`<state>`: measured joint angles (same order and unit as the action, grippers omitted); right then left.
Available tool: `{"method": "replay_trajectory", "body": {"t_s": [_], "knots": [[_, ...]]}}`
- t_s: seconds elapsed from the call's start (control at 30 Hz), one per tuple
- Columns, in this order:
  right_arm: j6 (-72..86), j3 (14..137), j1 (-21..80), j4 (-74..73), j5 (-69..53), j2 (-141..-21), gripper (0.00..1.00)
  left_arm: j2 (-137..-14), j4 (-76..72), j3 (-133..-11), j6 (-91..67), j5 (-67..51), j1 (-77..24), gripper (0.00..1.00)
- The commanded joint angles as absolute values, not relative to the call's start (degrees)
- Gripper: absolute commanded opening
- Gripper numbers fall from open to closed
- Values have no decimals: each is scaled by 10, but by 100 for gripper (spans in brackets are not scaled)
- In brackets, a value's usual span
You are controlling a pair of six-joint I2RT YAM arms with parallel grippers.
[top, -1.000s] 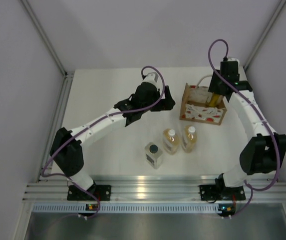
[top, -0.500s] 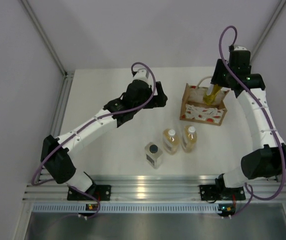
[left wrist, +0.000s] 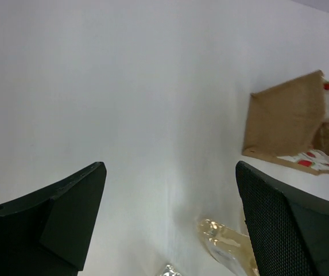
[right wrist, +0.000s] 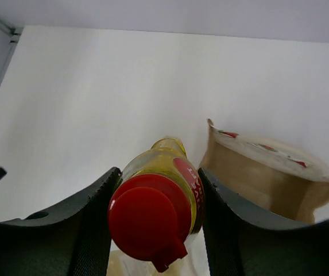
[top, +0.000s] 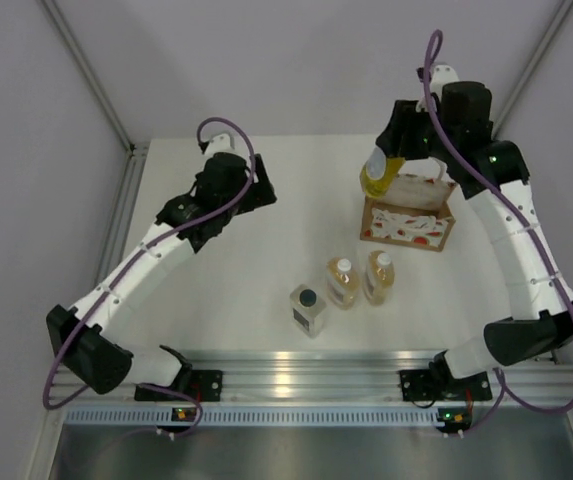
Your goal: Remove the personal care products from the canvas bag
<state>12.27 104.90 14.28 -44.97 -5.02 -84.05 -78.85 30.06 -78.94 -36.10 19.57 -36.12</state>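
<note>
My right gripper (top: 394, 152) is shut on the yellow bottle with the red cap (right wrist: 158, 198) and holds it in the air, up and left of the canvas bag (top: 407, 214). The bottle also shows in the top view (top: 378, 172). The bag stands at the back right, also seen in the right wrist view (right wrist: 267, 172) and the left wrist view (left wrist: 287, 118). Two amber bottles (top: 342, 281) (top: 379, 276) and the square clear bottle with dark cap (top: 308, 308) stand on the table in front. My left gripper (top: 258, 190) is open and empty at the back left.
The white table (top: 266, 270) is walled by grey panels on the left, back and right. A metal rail (top: 306, 380) runs along the near edge, with both arm bases on it.
My right gripper has lifted the yellow bottle up out of the bag and moved it left. My left arm has drawn back to the left, away from the bag.
</note>
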Motion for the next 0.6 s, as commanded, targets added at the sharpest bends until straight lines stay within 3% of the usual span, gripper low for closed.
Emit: {"method": "replay_trajectory", "body": {"t_s": [0.0,0.2,0.37,0.57], "knots": [[85,1113,220,-376,-59,-828,0,-720,375,-778,-373,223,-308,98],[35,1054,334,-311,-29,-831,0,-625,431,-764,-340,218,-261,99],[-69,976,415,-247,-112,-826,0,-556,434,-723,-291,214,-260,98],[-109,959,453,-225,-112,-861,0,-492,447,-678,-251,212,-261,99]]}}
